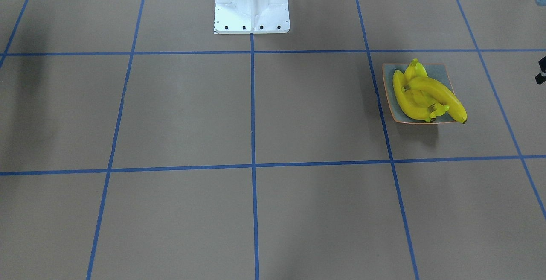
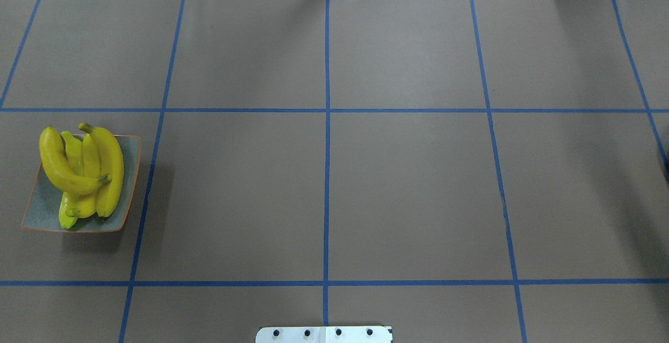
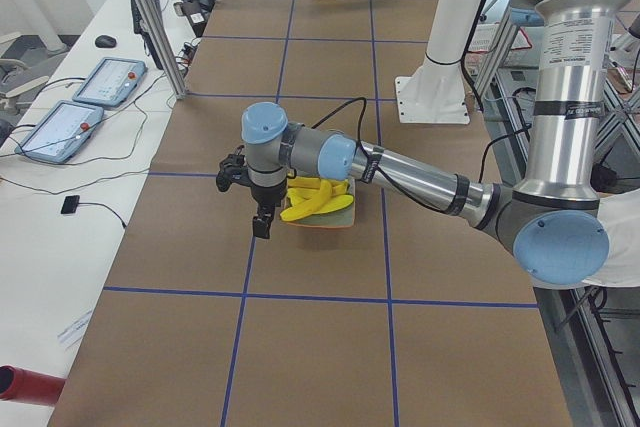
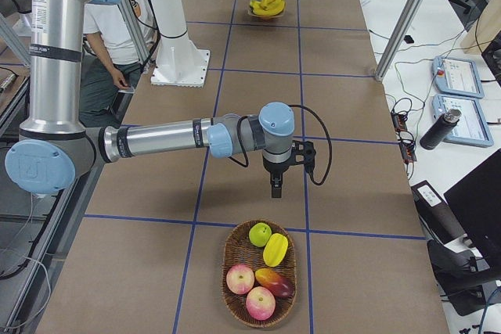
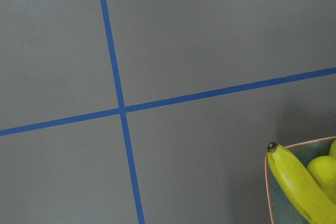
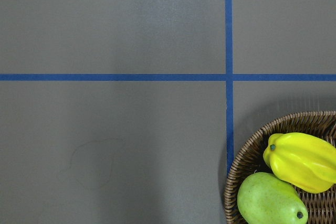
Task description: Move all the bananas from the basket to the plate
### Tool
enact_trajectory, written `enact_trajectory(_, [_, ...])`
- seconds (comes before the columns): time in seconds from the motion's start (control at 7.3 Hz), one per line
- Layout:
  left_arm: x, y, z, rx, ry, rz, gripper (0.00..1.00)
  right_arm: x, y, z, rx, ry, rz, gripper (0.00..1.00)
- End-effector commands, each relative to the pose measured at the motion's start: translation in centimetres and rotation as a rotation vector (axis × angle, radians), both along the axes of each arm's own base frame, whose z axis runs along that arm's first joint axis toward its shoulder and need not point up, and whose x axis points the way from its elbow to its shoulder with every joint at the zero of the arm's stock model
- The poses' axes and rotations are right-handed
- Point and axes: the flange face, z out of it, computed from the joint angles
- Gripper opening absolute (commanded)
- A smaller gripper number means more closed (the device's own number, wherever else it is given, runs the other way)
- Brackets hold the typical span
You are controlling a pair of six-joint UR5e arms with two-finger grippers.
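Observation:
Several yellow bananas (image 2: 83, 175) lie piled on the square grey-green plate (image 2: 44, 209) at the table's left side. They also show in the front view as bananas (image 1: 426, 96) on the plate (image 1: 441, 75). The basket (image 4: 225, 271) stands at the table's right end and holds other fruit, with no banana showing in it. My left gripper (image 3: 262, 225) hangs just beside the plate; whether it is open or shut I cannot tell. Just short of the basket hangs my right gripper (image 4: 275, 187), state also unclear. Neither wrist view shows fingers.
The basket rim (image 6: 247, 150) holds a green fruit (image 6: 270, 200) and a yellow ridged fruit (image 6: 302, 161); apples lie behind them. The robot's white base (image 1: 251, 11) stands mid-table. A person (image 4: 109, 44) is behind it. Tablets (image 3: 110, 82) and a bottle (image 4: 438, 131) sit on side desks.

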Motion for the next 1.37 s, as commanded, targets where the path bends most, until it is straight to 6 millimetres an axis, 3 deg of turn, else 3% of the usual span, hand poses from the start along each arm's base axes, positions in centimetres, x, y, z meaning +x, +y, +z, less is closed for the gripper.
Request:
enact_trajectory(0.0, [0.6,0.2,-0.2,-0.018,0.072,0.018,0.99,0.1,0.1,-0.2,0.007,-0.020,-0.008,1.00])
enact_trajectory(0.27, [0.7,1.3,0.5,-0.035,0.108,0.027,0.99,0.1,0.1,-0.2,0.007,-0.020,-0.007,1.00])
enact_trajectory(1.23, [0.7,1.3,0.2,-0.028,0.109,0.027,0.99,0.2,0.1,-0.4,0.009,-0.019,-0.003,1.00])
